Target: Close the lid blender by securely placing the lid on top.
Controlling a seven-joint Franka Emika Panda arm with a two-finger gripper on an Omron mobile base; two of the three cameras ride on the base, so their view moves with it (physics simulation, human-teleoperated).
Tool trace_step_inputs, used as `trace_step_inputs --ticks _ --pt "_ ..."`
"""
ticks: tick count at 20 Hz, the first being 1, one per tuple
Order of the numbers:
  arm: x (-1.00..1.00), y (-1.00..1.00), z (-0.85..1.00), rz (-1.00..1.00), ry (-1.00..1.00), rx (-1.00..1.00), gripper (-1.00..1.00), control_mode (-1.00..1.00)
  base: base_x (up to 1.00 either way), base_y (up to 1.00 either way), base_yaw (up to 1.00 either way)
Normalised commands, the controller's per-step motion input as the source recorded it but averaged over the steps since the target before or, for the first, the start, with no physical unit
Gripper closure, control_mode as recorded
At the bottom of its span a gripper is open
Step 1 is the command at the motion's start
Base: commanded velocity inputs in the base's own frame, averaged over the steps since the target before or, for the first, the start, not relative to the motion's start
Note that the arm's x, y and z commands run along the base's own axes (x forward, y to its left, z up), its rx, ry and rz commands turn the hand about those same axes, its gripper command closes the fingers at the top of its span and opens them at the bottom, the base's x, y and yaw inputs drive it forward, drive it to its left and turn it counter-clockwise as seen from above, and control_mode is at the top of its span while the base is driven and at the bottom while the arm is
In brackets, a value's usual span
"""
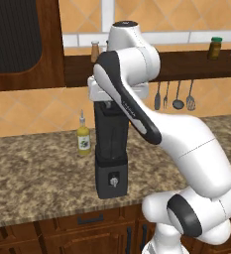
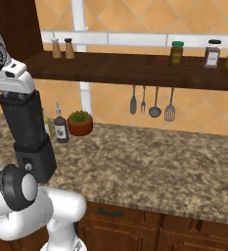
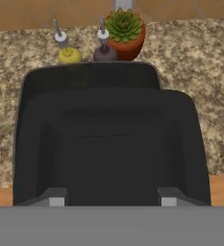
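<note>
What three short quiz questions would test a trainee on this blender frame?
1. True or false: the blender lies on its side on the counter.
2. What stands nearest the yellow oil bottle in the hand view: (a) dark bottle, (b) spice jar, (c) ladle?
3. Which hangs under the shelf: utensils or towels?

Key: 1 false, it stands upright; 2 a; 3 utensils.
</note>
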Motion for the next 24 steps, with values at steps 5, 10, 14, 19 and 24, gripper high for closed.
trace_step_inputs --ticks 5,10,14,19,24 --pt "0.29 0.27 0.00 -0.14 0.00 0.00 1.00 -1.00 0.00 0.00 0.00" --pt "0.35 0.17 0.00 -0.13 -0.04 0.00 1.00 -1.00 0.00 0.00 0.00" --pt "0.36 0.01 -0.05 -0.08 -0.02 -0.02 1.00 -1.00 0.00 0.00 0.00" --pt "0.05 -0.01 -0.35 -0.01 0.00 -0.09 1.00 -1.00 0.00 0.00 0.00" --pt "0.00 -0.01 -0.33 0.01 0.00 -0.07 1.00 -1.00 0.00 0.00 0.00"
